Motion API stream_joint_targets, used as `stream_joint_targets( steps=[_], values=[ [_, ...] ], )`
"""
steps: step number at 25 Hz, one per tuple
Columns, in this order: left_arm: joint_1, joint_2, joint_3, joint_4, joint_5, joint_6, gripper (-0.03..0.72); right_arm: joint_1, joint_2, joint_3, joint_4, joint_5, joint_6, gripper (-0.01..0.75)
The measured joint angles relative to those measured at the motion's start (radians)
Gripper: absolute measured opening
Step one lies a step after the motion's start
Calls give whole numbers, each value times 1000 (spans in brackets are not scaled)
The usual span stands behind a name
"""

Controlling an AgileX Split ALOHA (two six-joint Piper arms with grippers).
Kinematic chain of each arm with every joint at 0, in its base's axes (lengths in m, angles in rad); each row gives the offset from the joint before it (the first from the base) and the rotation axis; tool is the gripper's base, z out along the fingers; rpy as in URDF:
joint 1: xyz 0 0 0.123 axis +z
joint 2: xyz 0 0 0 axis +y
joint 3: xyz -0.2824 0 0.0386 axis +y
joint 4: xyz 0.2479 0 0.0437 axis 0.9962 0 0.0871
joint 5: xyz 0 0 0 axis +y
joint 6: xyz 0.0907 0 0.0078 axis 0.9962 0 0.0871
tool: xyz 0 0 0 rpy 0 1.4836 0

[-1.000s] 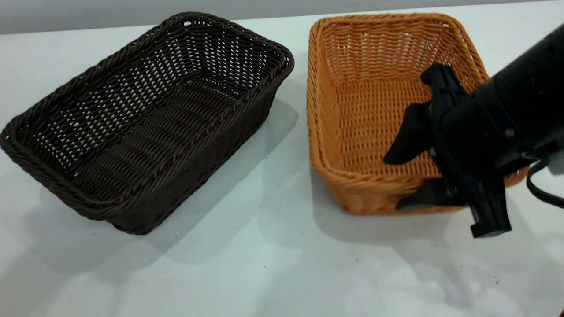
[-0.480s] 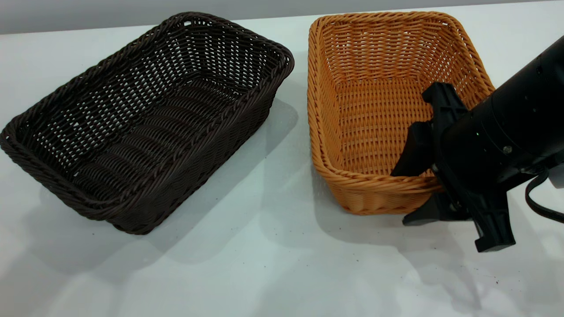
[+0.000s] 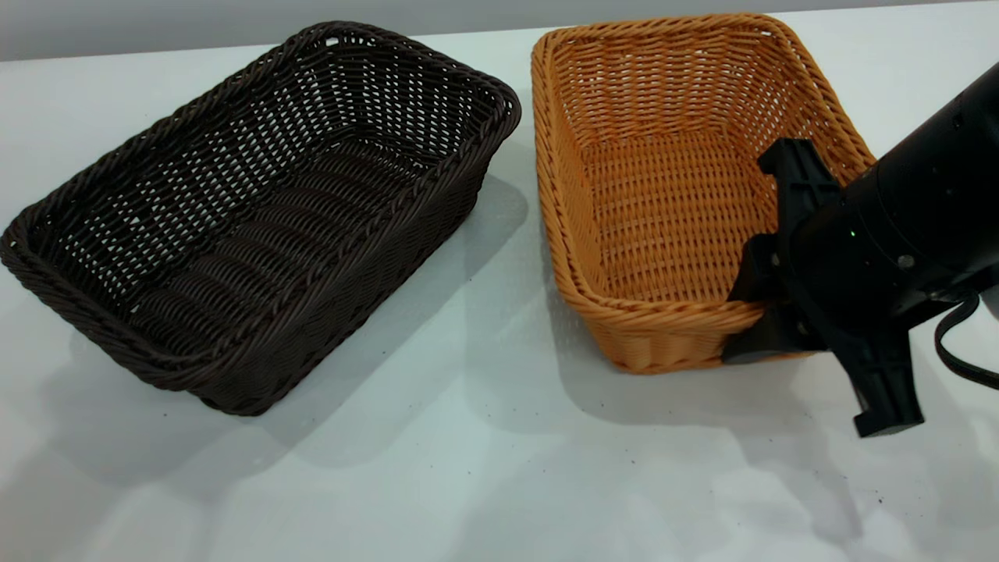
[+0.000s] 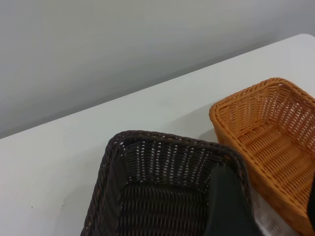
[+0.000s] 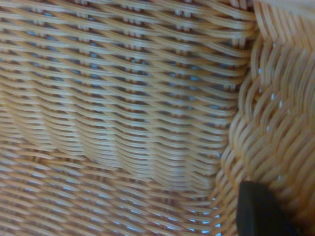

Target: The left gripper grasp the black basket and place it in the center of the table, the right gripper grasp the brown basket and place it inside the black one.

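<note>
In the exterior view our right gripper [image 3: 755, 312] has clamped onto the brown basket's [image 3: 663, 195] near rim and nudged it toward the black basket [image 3: 257, 211], which sits left of centre. The left wrist view shows both baskets side by side; we cannot tell how our left gripper [image 4: 231, 206] stands. In the right wrist view one finger [image 5: 261, 209] presses the weave, so lifting seems next.

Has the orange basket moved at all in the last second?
Yes. The brown basket has shifted slightly toward the unmoved black basket, narrowing the gap, with the right gripper clamped on its near wall.

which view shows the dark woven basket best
The exterior view: the whole black wicker basket is visible, empty. The left wrist view shows only one end of it, partly hidden. The right wrist view shows only orange weave.
</note>
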Motion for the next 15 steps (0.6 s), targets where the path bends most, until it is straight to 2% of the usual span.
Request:
stream_joint_targets(
  steps=[7,11,15],
  values=[
    [0,4,0,3,24,0,344,-1,-25,3,-4,-44,-105,113],
    [0,46,0,5,67,-16,344,-3,-85,4,-12,-120,-172,111],
    [0,96,0,7,113,-31,344,-61,-179,9,-3,-193,-256,111]
  ],
)
